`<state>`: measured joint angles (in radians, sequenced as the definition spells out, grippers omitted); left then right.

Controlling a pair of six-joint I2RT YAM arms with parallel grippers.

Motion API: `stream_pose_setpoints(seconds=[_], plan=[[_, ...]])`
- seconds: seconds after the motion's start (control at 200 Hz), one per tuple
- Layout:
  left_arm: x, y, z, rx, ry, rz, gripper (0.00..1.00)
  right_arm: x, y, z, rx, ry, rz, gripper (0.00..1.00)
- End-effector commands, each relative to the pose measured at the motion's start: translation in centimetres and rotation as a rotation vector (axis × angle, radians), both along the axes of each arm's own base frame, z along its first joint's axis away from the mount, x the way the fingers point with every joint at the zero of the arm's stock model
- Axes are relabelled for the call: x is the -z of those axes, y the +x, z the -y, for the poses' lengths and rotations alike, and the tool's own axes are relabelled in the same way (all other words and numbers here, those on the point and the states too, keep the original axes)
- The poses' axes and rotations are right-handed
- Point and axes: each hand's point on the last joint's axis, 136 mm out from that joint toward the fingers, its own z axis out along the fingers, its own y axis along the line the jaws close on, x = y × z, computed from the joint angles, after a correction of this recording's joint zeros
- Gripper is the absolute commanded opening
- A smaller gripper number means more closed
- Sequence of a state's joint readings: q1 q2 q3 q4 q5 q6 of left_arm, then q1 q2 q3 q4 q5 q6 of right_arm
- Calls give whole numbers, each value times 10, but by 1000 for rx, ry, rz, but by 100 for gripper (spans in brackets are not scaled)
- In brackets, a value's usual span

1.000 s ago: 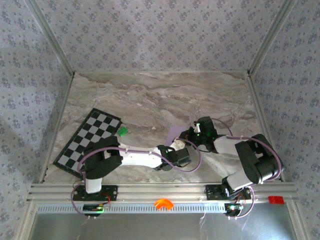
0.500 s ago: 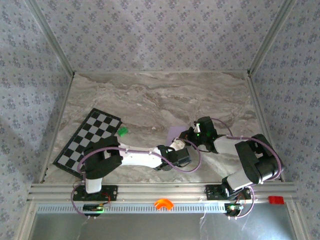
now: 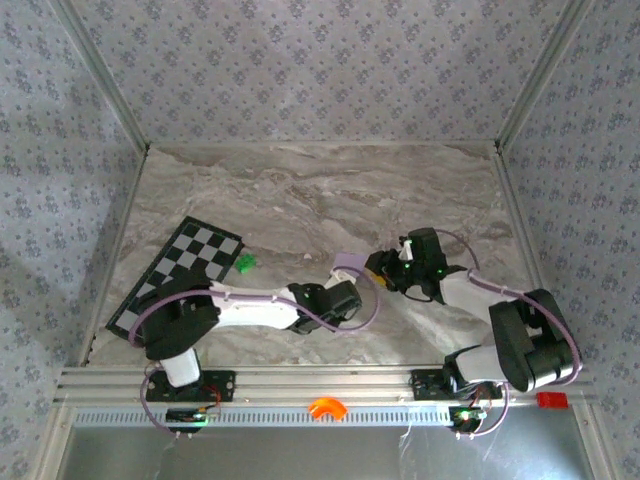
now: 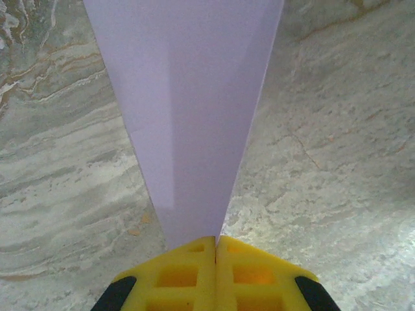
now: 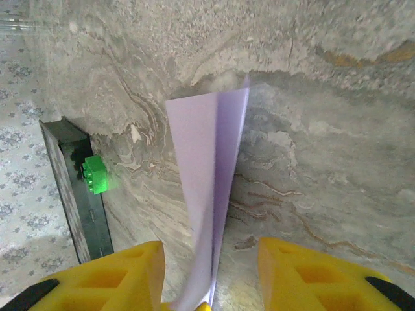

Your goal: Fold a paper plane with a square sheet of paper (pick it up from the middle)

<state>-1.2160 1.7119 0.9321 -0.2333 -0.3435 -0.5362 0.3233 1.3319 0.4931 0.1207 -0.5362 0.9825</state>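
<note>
The sheet of paper point(image 4: 185, 97) is pale lilac and folded into a slim, creased, pointed paper plane shape. It stands up off the marble table point(image 3: 300, 200). My left gripper point(image 4: 215, 238) is shut on its narrow end, with the yellow fingers pressed together. In the top view the paper point(image 3: 348, 264) sits between my left gripper point(image 3: 350, 282) and my right gripper point(image 3: 380, 266). In the right wrist view my right gripper point(image 5: 211, 259) is open. Its two yellow fingers point(image 5: 142, 265) stand wide on either side of the paper point(image 5: 207, 155) without pinching it.
A black-and-white checkerboard point(image 3: 180, 275) lies at the left of the table, seen edge-on as a dark board point(image 5: 71, 188) in the right wrist view. A small green block point(image 3: 245, 262) sits by its right edge, also bright green point(image 5: 94, 175) in the right wrist view. Patterned walls enclose the table.
My right gripper has opened, let go of the paper and drawn back to the right. My left gripper stays shut on the paper and its arm has shifted slightly left.
</note>
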Motion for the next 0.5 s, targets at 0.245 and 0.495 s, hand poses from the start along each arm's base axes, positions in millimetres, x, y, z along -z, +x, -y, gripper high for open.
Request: stream_pose_setpoints(seconds=[0.245,0.495], plan=[[-14,-1,20,21,-265,-131,0,-6,-14,21,-3,-75,18,44],[-11,0,15,2,-294,-161,0,-6,-19,24,3,-73,27,45]])
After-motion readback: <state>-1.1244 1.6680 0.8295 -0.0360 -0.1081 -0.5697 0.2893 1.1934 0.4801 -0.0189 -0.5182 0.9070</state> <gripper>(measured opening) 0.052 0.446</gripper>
